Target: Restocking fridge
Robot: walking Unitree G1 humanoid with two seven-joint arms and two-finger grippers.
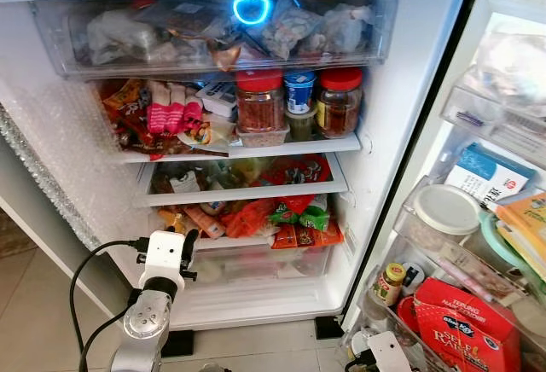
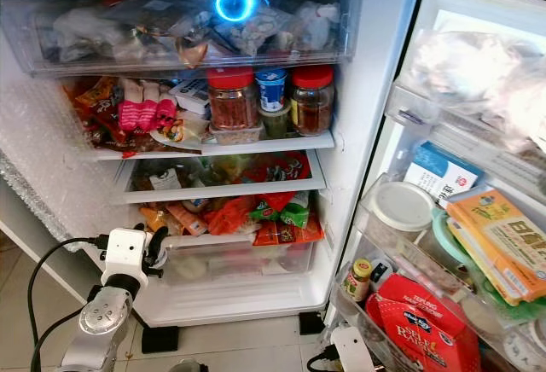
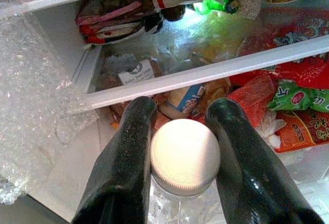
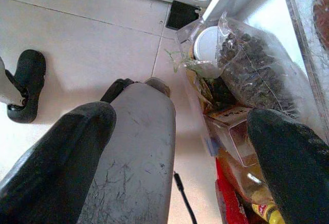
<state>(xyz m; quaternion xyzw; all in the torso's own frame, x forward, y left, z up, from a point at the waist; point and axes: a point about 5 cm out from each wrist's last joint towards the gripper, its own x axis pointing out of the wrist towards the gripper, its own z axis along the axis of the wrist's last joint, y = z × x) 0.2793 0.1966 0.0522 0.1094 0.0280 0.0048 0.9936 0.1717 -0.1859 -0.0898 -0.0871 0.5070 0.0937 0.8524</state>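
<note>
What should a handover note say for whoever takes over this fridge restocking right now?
Left gripper: shut on a clear bottle with a white cap, held low before the open fridge, near the bottom drawer.
Right gripper: open, empty, low by the door bins.
Done: bottle picked up and brought to the fridge.
Left: place the bottle inside and release; the shelves look crowded, so choose a gap first.

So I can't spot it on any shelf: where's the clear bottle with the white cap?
The clear bottle with the white cap is clamped in the left gripper, low at the fridge's left side, before the bottom shelves.
</note>
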